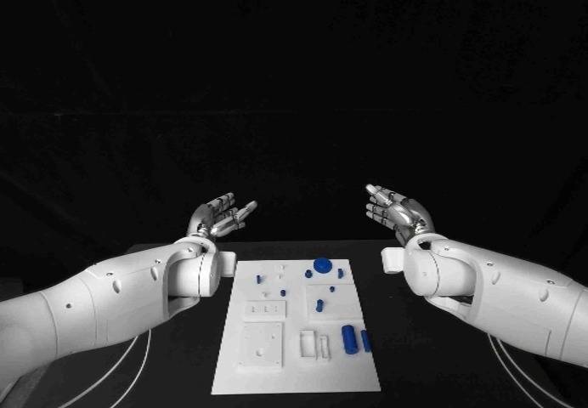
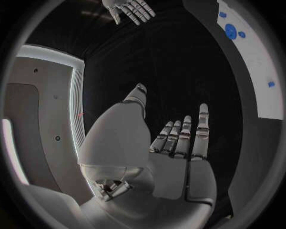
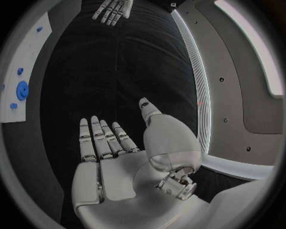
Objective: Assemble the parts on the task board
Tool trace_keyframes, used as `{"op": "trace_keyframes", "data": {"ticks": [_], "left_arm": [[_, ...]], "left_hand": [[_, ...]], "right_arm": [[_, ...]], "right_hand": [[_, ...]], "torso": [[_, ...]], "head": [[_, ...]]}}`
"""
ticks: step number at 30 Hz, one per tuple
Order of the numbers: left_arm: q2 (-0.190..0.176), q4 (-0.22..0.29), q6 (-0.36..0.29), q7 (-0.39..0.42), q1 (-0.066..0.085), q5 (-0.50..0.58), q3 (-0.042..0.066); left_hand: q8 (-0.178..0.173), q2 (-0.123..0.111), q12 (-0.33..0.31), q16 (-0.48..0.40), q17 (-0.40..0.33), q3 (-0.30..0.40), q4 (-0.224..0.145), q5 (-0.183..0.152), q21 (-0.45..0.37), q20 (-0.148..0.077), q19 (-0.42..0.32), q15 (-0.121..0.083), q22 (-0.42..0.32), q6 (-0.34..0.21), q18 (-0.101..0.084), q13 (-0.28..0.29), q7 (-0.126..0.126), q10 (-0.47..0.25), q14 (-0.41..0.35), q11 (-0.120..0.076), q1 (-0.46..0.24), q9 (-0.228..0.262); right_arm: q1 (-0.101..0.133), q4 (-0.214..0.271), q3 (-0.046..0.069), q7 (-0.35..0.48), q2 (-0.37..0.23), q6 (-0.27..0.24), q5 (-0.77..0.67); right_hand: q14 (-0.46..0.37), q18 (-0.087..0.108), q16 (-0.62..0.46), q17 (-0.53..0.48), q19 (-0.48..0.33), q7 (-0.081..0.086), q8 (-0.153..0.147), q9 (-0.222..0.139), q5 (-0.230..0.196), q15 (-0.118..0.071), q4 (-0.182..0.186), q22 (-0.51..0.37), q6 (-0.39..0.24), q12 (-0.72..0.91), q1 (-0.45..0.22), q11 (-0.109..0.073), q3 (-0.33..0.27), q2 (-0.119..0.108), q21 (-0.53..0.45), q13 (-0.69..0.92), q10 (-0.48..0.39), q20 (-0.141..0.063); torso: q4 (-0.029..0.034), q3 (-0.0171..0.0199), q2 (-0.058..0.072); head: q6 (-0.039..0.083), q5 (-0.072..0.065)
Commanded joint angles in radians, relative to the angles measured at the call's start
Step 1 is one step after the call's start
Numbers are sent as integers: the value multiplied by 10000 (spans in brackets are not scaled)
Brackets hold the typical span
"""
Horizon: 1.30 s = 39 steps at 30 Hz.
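Note:
The white task board [image 1: 263, 374] lies in the middle of the black table, with small blue parts on it: a round disc [image 1: 322, 264] near its far edge and two cylinders lying flat toward its near right. My left hand [image 1: 218, 217] floats above the table beyond the board's far left corner, palm up, fingers spread, holding nothing. My right hand [image 1: 398, 211] mirrors it beyond the far right corner, also empty. The left wrist view shows the left hand [image 2: 178, 148] flat and open, with the board [image 2: 253, 71] and the right hand [image 2: 128, 9] beyond. In the right wrist view the right hand [image 3: 110, 148] is flat and open.
White blocks and recessed fixtures [image 1: 261, 344] sit on the board's near left part. Several smaller blue parts [image 1: 321, 304] dot its middle. A grey cable [image 1: 129, 361] runs along the table on the left, another on the right [image 1: 509, 365].

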Motion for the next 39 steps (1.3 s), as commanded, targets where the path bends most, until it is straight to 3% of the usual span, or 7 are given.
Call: {"op": "trace_keyframes", "data": {"ticks": [1, 12, 17, 22, 27, 30, 39], "left_arm": [[280, -716, 1446, -804, 279, 188, -182], [704, -1787, 2109, -1214, 717, 267, -538], [391, -1361, 2218, -985, 737, 97, -527], [118, -1001, 2050, -615, 796, 37, -526], [-281, -434, 2063, -296, 898, -145, -525], [-510, -57, 2266, -212, 965, -433, -524], [-1268, 1408, 2792, -158, 1198, -868, -523]], "left_hand": [[74, -61, 72, 77, 24, 34, 131, 101, 63, 86, 295, 43, 33, 206, 170, 24, 14, 214, 248, 29, 527, 23], [76, 23, 79, 80, 27, 58, 92, 82, 63, 85, 301, 56, 34, 259, 169, 31, 90, 348, 319, 86, 493, 25], [99, 341, 109, 80, 33, 137, -478, 79, 68, 82, 334, 90, 37, 731, 175, 61, 301, 987, 538, 261, 229, 47], [214, 1113, 201, 256, 162, -13, -1530, 198, 230, -141, 1049, 337, 101, 2760, 268, 158, 574, 3362, 3344, 523, -22, 143], [286, 1828, 288, 299, 215, -388, -2168, 197, 528, -1101, 1844, 279, 132, 4901, -723, 239, 488, 5695, 5015, 456, -52, 239], [327, 1932, 287, 358, 228, -277, -2446, 1068, 611, -1265, 2038, 192, 142, 5626, -820, 236, 418, 5980, 5347, 383, 165, 276], [330, 1786, 294, 357, 231, 20, -3103, 1096, 724, -1504, 2232, 52, 124, 6041, -1045, 238, 391, 6391, 5673, 322, 126, 293]], "right_arm": [[24, -609, 201, -1217, 124, 2494, -1038], [73, -1924, 740, -2253, 363, 4481, -1770], [76, -2358, 763, -1733, 636, 3884, -4007], [76, -2378, 763, -1475, 758, 3511, -5493], [77, -2471, 766, -1365, 945, 3541, -7808], [97, -2482, 768, -1359, 1020, 3545, -9188], [231, -2388, 774, -1694, 1210, 3470, -13120]], "right_hand": [[374, 176, 84, 27, 249, 412, 67, 33, 35, 68, -257, 26, 299, 82, 738, 83, 88, -41, 75, 27, 359, 43], [1418, 1, 126, 69, 584, 429, 115, 82, 116, 63, -1210, 45, 1357, 131, 1911, 75, -258, -161, 99, 75, 1491, -113], [3204, 16, 194, 143, 2012, 320, 173, 141, 675, -130, -1654, 138, 2784, 188, 2212, -131, -22, -179, 254, 135, 3009, -316], [4707, -26, 248, 209, 3763, 144, 244, 207, 918, -457, -1998, 240, 4375, 260, 2153, -420, 474, -238, 471, 214, 5099, -608], [5275, -221, 228, 201, 4386, -124, 269, 255, 1201, -690, -2306, 221, 5988, 295, 1710, -657, 1429, -458, 439, 226, 5823, -918], [6077, -162, 344, 271, 5084, -191, 310, 274, 1247, -1027, -2399, 281, 6128, 267, 1539, -777, 1927, -637, 613, 215, 6028, -1193], [9172, 380, 918, 878, 7841, -292, 319, 282, 1340, -2010, -2527, 541, 6506, 272, 1536, -1198, 1926, -1000, 1754, 224, 6759, -1987]], "torso": [[-3, -1, 1], [-3, -1, 1], [-26, -10, 11], [-31, -3, 100], [-21, -29, 238], [42, -60, 387], [296, -156, 832]], "head": [[-1, 1], [-1, 1], [182, 321], [244, 378], [341, 427], [401, 391], [492, 208]]}}
